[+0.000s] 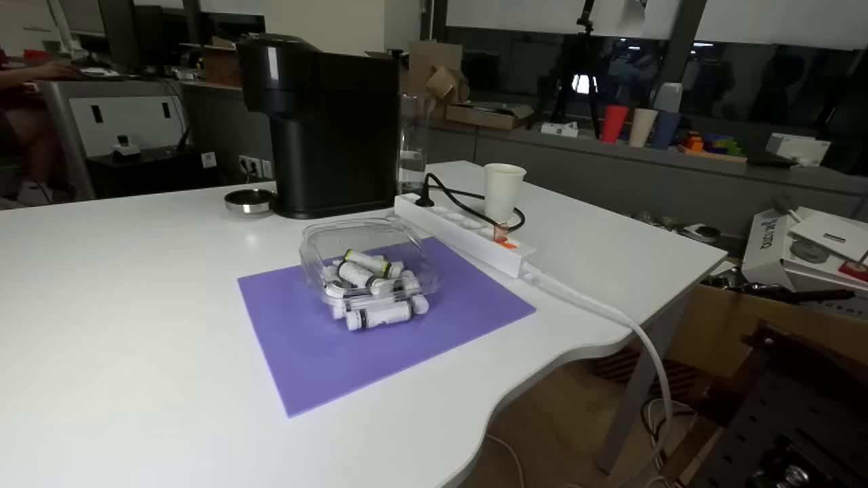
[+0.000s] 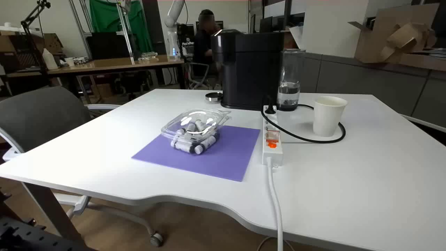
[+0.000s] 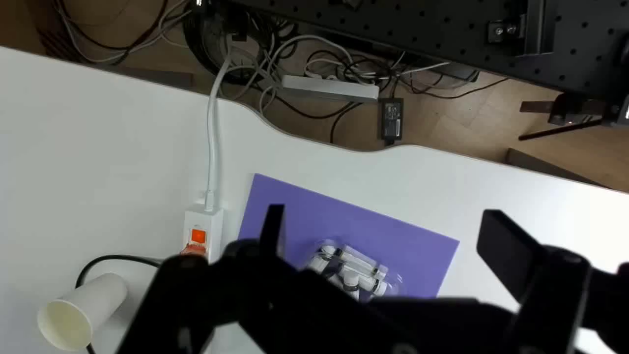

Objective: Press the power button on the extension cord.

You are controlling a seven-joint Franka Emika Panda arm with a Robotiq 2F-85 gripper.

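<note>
1. Black two-fingered end effector (image 3: pixel 385 228): spread wide over white tabletop (image 3: pixel 108 147).
2. Long white plastic power strip (image 1: pixel 456 236): right of flat purple mat (image 1: pixel 332 366) in both exterior views.
3. Red-orange rocker switch (image 2: pixel 272 145): strip's near end.

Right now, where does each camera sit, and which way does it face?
Wrist view: on the robot's wrist, looking down at table and floor; open gripper at the bottom.
Exterior view: above table level, looking across the purple mat to the coffee machine; no gripper shows.
Exterior view: before the table's wavy edge, facing along the power strip; no gripper, only a white robot arm far behind.
Both exterior views share the coffee machine and paper cup.
</note>
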